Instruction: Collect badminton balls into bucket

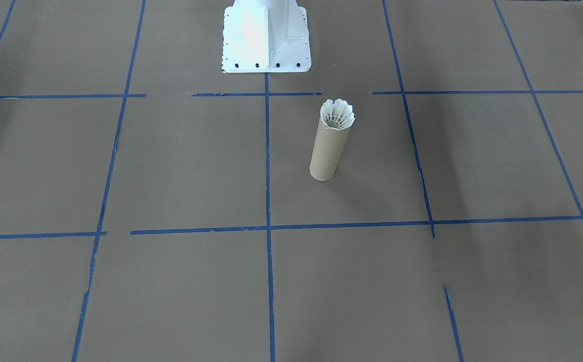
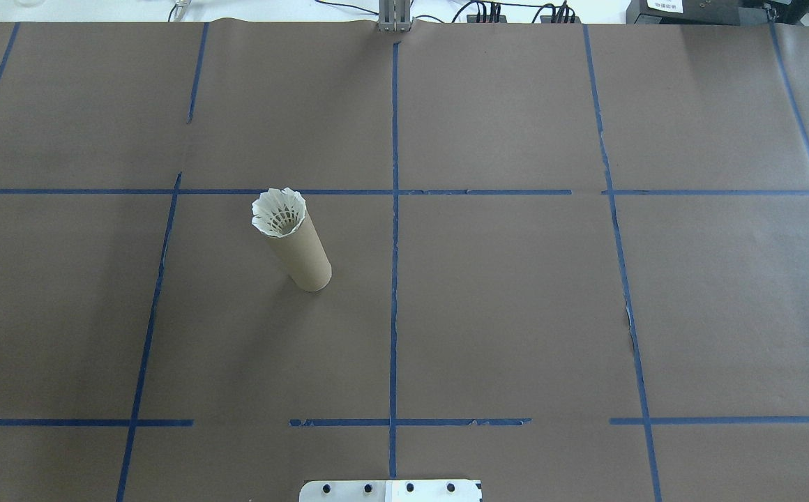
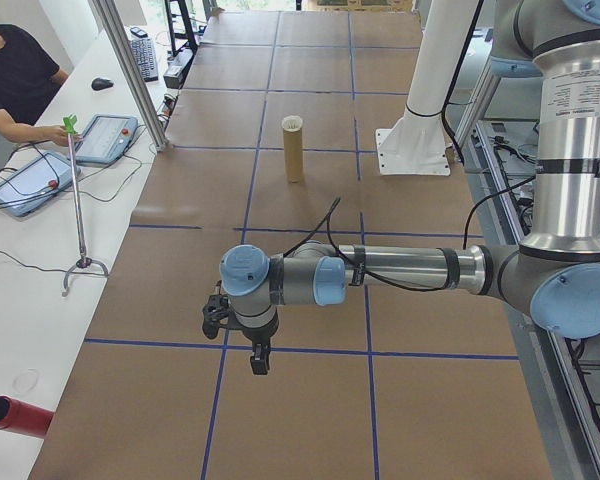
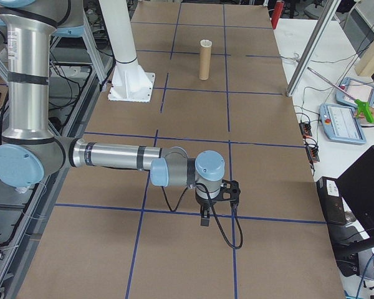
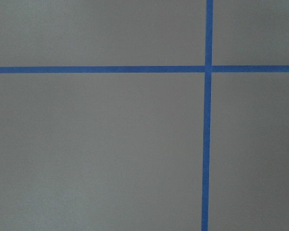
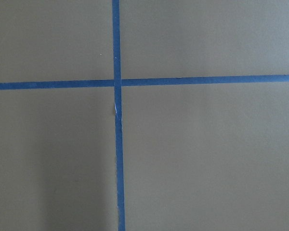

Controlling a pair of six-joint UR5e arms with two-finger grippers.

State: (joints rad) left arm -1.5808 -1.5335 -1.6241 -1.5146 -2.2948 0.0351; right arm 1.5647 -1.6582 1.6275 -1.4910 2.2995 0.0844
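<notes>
We see a tall brown cardboard bucket (image 2: pixel 299 252) upright on the papered, blue-taped tabletop (image 2: pixel 516 314), white feathered shuttlecock (image 2: pixel 278 211) seated in its mouth, ribbed skirt flaring above the rim, left gripper (image 3: pixel 242 325) and right gripper (image 4: pixel 215 198) well apart from it, openness we cannot tell

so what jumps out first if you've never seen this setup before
The brown cardboard tube stands upright on the table, left of the centre tape line in the overhead view, with the white shuttlecock sitting in its mouth, skirt up. Around it the brown paper table shows only its blue tape grid. Both arms are off to the table's ends, showing only in the side views.
</notes>
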